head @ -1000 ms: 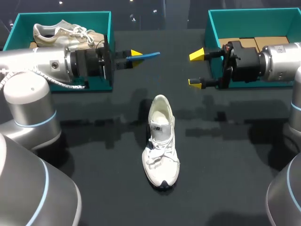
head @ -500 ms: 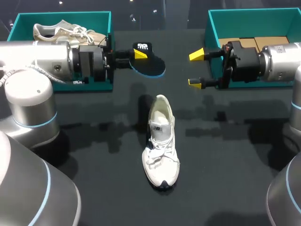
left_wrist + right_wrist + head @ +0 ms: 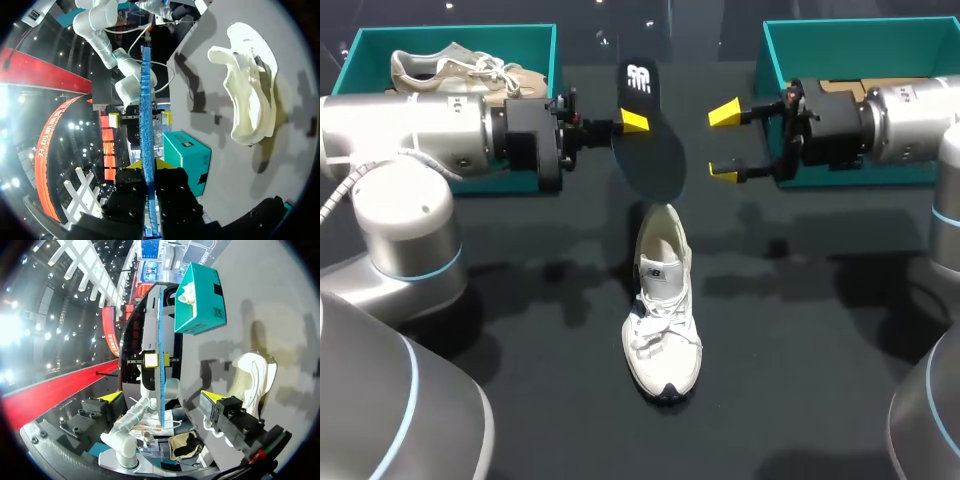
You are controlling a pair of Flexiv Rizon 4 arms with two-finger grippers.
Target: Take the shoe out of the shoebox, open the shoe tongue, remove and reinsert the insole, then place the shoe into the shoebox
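Left gripper [image 3: 632, 122] clamps black insole [image 3: 650, 160], white logo, blue underside, near white sneaker [image 3: 662, 300] heel; right gripper [image 3: 724, 142] released.

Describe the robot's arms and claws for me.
The left arm and right arm are thick silver-grey tubes with rounded joints and thin blue bands; a white cable hangs by the left one. The left gripper and right gripper are black, yellow-tipped.

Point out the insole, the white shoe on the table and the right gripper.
insole [image 3: 650, 152], head view, on its broad dark part.
white shoe [image 3: 660, 325], head view, on its laces.
right gripper [image 3: 724, 143], head view, between its fingertips.
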